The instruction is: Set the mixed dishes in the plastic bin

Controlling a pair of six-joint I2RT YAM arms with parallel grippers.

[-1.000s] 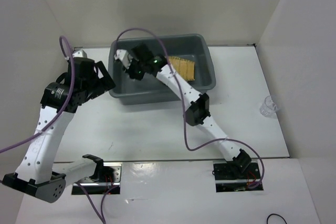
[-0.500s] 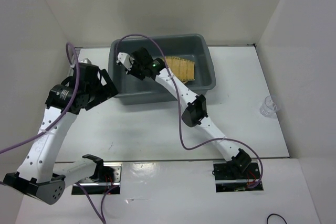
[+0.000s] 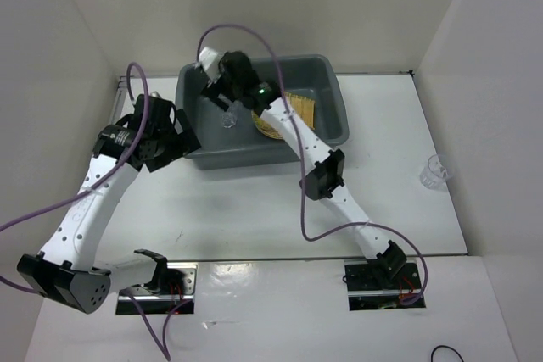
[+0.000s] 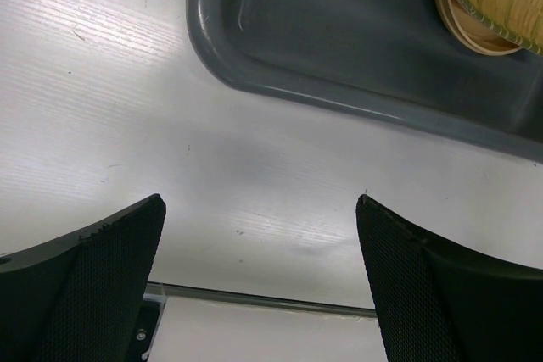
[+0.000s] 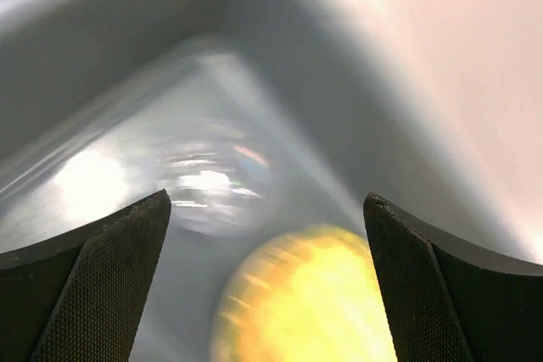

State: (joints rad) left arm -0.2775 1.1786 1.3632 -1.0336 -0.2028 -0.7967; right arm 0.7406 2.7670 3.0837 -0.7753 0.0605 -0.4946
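Rising off the floor of the plastic bin [image 3: 335, 116], your right claw [image 5: 265, 203] is now hanging over the bin's far left corner. A second ago it was pinched tight. Now its fingers are standing wide apart with nothing between them.

Directly beneath that claw, a small glass cup [image 3: 227, 120] is showing inside the bin where none showed before. In the wrist view it is only a bright smear, so you cannot tell whether it is sitting upright or tipped over. Judging by this, the cup is being counted as delivered.

Beyond the cup, further from the claw, the yellow plate [image 3: 265, 127] is coming into view. The forearm was covering it in the earlier frame. The woven tan tray [image 3: 299, 108] is lying partly on top of the plate, and both are already in the bin.

Your left claw [image 4: 259, 201] is also swinging in closer than it was. It is hovering over the bare table [image 4: 102, 82] just outside the bin's near left corner, fingers spread and carrying nothing.

One more glass cup [image 3: 435, 171] is standing on the table well apart from both claws, out past the right arm's elbow. That one is looking like the piece you are still owing the bin.
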